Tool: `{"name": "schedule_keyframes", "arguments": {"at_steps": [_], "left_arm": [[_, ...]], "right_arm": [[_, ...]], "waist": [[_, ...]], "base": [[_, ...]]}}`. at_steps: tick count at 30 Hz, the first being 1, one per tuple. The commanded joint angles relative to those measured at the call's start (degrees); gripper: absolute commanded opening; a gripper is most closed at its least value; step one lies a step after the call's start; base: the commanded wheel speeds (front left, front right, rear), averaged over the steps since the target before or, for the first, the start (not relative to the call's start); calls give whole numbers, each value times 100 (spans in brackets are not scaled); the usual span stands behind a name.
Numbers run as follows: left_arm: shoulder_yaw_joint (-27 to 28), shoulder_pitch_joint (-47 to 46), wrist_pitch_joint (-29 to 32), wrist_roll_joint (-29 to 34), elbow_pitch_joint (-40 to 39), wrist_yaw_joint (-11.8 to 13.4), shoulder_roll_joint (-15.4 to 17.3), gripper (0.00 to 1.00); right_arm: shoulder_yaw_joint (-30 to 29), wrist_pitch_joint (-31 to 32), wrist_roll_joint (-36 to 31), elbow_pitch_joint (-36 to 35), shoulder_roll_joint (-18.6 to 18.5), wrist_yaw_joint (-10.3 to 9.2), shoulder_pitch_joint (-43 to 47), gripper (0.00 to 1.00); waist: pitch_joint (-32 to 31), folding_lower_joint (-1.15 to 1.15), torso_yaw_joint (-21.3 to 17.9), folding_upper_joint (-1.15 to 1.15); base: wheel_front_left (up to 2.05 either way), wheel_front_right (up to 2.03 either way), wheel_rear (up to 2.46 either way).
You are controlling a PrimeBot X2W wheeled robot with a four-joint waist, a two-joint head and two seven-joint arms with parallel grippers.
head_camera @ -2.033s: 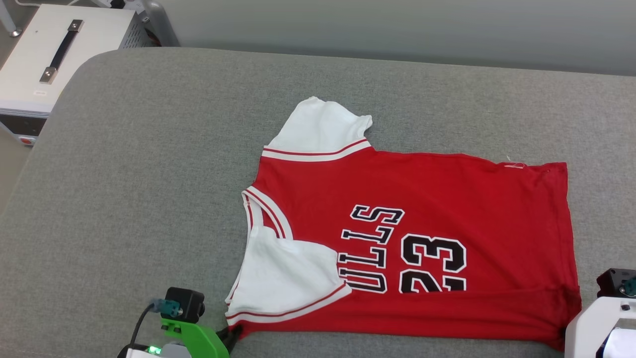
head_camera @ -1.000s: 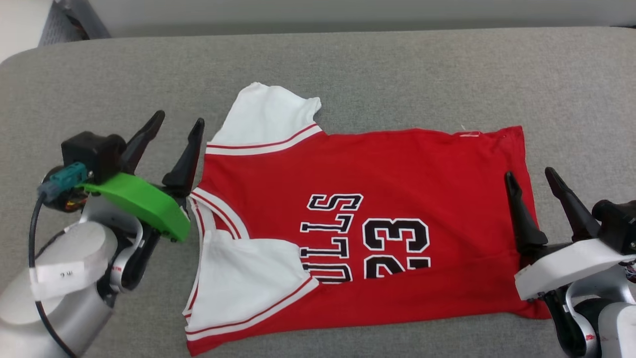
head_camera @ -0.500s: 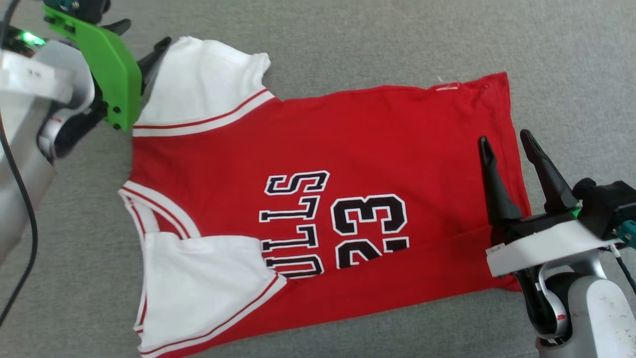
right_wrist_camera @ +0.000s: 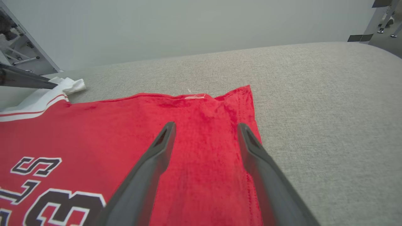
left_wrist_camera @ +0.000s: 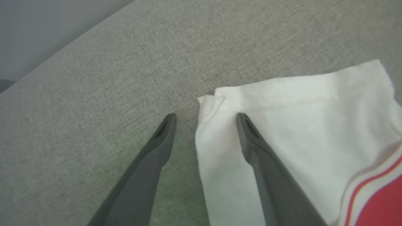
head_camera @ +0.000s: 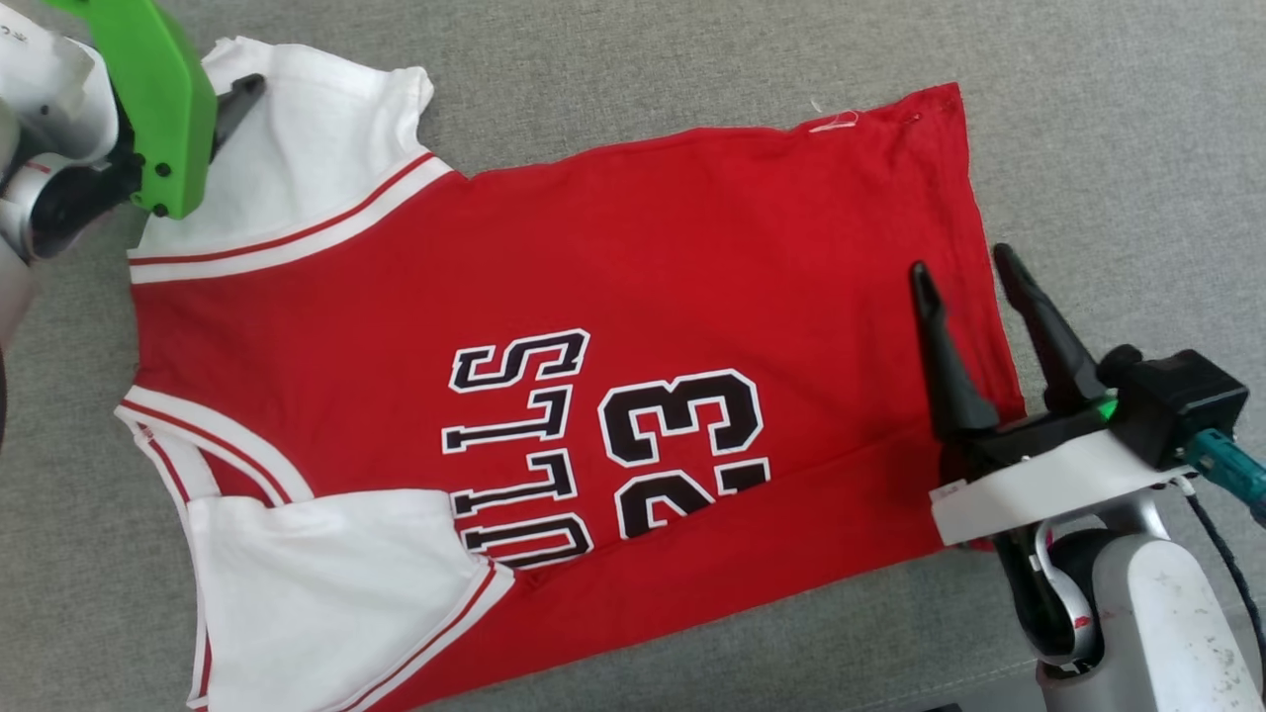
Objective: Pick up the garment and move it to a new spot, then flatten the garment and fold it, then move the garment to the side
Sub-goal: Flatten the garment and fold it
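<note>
The left gripper (left_wrist_camera: 204,116), fingers spread wide and holding nothing, straddles the edge of the far white sleeve. The garment (head_camera: 633,247) lies print up on the grey upholstered surface (head_camera: 692,44), its near edge folded over. At the hem the right gripper (head_camera: 961,265) hovers over red fabric, likewise released.

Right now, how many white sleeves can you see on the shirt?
2. The far sleeve lies flat at the left gripper; the near sleeve is folded onto the shirt's red front, covering part of the lettering.
</note>
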Motion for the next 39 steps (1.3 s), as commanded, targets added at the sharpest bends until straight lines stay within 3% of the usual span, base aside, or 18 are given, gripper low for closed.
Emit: {"name": "schedule_keyframes", "arguments": {"at_steps": [1, 7, 8, 9, 10, 13, 17, 25, 34, 39], "left_arm": [[-52, -148, 26, -90, 94, -13, 37, 100], [-211, -270, 205, -420, 373, -14, 3, 100], [-236, -244, 348, -571, 399, -14, -20, 49], [-240, -222, 476, -712, 416, -14, -41, 9], [-240, -191, 653, -885, 447, -14, -66, 0], [-269, -152, 995, -1157, 477, -14, -100, 0], [-215, -92, 960, -1337, 564, -14, -195, 0], [-194, 29, 391, -1443, 131, -14, -200, 0], [-175, 140, 28, -1502, -682, -14, -57, 0], [-143, 244, -276, -1414, -1123, 8, -29, 0]], "right_arm": [[70, -29, -37, 13, -9, -5, -137, 100], [120, -20, -56, -19, -62, -5, -235, 100], [120, -22, -59, -27, -66, -5, -240, 100], [119, -23, -62, -32, -69, -5, -241, 100], [120, -25, -67, -35, -68, -5, -240, 100], [125, -26, -82, -20, -69, -5, -227, 100], [105, 8, -99, 20, -88, -5, -216, 100], [44, 466, -123, 7, -427, -5, -193, 100], [-322, 2778, 472, -94, -1068, -5, -746, 100], [-681, 4263, 718, 41, -1171, -5, -1311, 100]], "waist": [[77, -1, -55, 0], [161, -1, -95, 0], [170, -1, -94, 0], [176, -1, -92, 0], [179, -1, -89, 0], [159, -1, -75, 0], [38, -1, -30, 0], [-392, -1, 193, 0], [-570, -1, 648, 0], [-486, -1, 943, 0]], "base": [[0, 0, 0], [0, 0, 0], [0, 0, 0], [0, 0, 0], [0, 0, 0], [0, 0, 0], [0, 0, 0], [0, 0, 0], [0, 0, 0], [0, 0, 0]]}}
